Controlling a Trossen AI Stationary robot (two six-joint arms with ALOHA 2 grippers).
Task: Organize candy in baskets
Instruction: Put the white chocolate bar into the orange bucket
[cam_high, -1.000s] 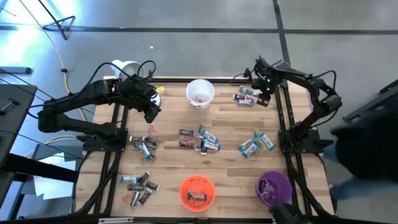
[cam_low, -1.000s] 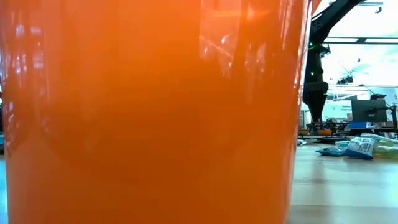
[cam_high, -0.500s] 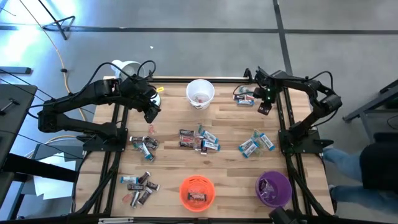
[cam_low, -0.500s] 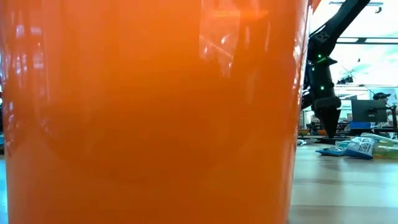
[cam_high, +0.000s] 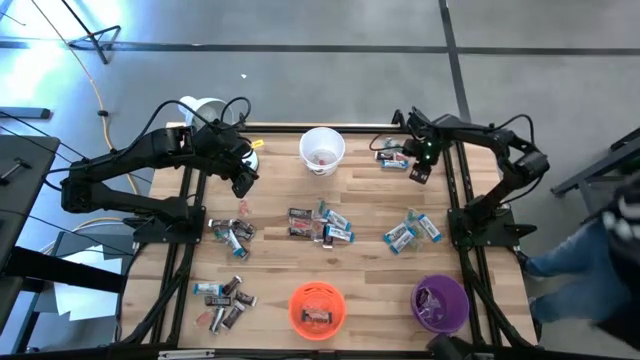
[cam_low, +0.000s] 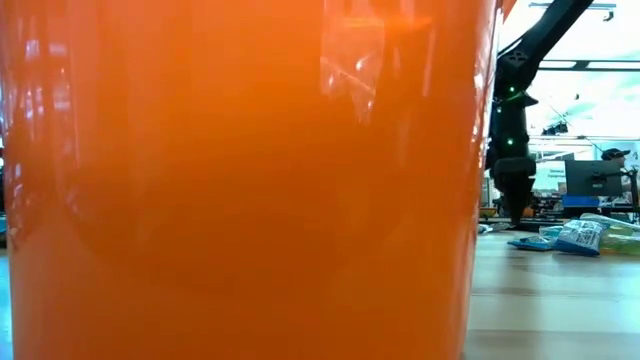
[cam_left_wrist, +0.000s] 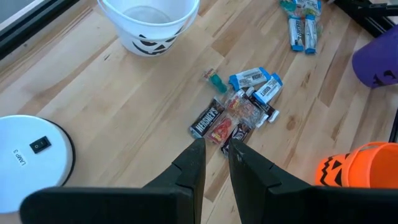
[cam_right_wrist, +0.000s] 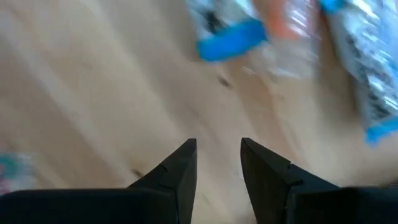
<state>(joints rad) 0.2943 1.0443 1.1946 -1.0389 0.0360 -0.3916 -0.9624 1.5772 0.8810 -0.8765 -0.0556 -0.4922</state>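
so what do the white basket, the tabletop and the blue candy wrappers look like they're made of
White basket: looks like smooth moulded plastic, thin even wall with a black printed face.
Tabletop: wood, probably butcher-block planks, given the visible grain, seams and a light matte finish.
Blue candy wrappers: likely thin plastic or foil film, glossy with printed text; which one can't be told.
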